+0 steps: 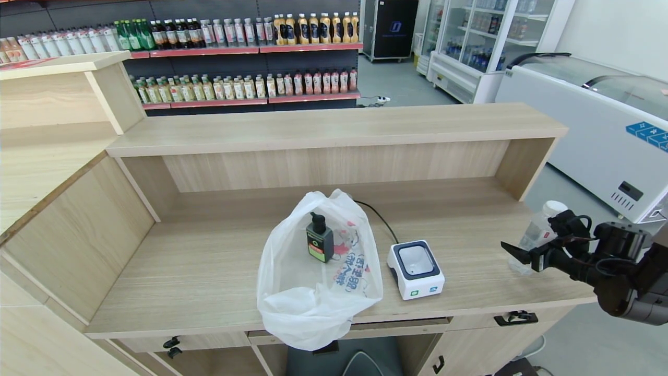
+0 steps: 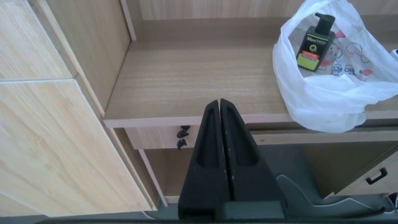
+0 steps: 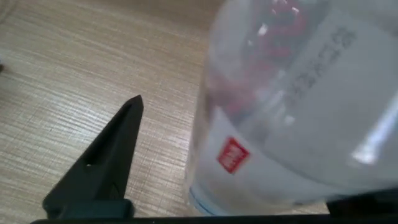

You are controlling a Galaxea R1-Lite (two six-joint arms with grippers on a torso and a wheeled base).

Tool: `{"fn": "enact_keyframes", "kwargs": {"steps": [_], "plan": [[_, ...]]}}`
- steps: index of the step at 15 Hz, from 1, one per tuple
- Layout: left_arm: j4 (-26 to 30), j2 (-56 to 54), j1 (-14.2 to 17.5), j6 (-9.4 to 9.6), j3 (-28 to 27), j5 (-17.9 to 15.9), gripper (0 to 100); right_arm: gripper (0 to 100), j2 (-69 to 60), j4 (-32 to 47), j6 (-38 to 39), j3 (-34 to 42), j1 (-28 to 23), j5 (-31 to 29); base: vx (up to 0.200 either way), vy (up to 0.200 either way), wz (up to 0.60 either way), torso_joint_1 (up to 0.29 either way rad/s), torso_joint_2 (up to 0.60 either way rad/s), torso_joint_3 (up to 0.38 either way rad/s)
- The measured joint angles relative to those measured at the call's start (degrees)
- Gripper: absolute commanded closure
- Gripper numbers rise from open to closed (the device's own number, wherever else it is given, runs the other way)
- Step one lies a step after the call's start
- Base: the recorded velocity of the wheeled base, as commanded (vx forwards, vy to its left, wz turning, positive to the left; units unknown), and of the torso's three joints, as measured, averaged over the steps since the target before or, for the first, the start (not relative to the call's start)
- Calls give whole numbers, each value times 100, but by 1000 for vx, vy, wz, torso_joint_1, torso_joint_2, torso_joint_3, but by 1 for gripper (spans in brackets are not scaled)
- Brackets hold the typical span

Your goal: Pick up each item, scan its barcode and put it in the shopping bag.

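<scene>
A clear water bottle point(image 1: 533, 236) with a white cap stands upright near the counter's right end. My right gripper point(image 1: 537, 239) is open around it, one finger on each side. In the right wrist view the bottle point(image 3: 292, 106) is very close, and one black finger point(image 3: 99, 162) stands apart from its side. A white shopping bag point(image 1: 318, 271) sits open at the counter's middle with a dark pump bottle point(image 1: 319, 241) inside. The white barcode scanner point(image 1: 416, 269) stands just right of the bag. My left gripper point(image 2: 219, 106) is shut and empty, held in front of the counter.
The wooden counter point(image 1: 209, 271) has a raised back shelf and side walls. The scanner's black cable point(image 1: 378, 216) runs to the back. Drawer handles sit under the front edge. A chest freezer point(image 1: 600, 125) stands to the right.
</scene>
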Motion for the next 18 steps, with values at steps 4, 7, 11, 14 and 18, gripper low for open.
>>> {"fn": "enact_keyframes", "kwargs": {"steps": [4, 7, 11, 14, 18], "plan": [[0, 0, -5, 0, 0, 0, 100, 100, 7, -193, 80, 2, 13, 2, 0, 0, 0, 0, 0, 0], [0, 0, -5, 0, 0, 0, 100, 100, 7, -395, 79, -1, 13, 2, 0, 0, 0, 0, 0, 0], [0, 0, 0, 0, 0, 0, 100, 100, 2, -638, 77, 11, 44, 0, 0, 0, 0, 0, 0, 0], [0, 0, -5, 0, 0, 0, 100, 100, -140, -474, 597, 30, 55, -1, 0, 0, 0, 0, 0, 0], [0, 0, -2, 0, 0, -2, 100, 100, -1235, 800, 2132, -135, 204, 325, 0, 0, 0, 0, 0, 0]]}}
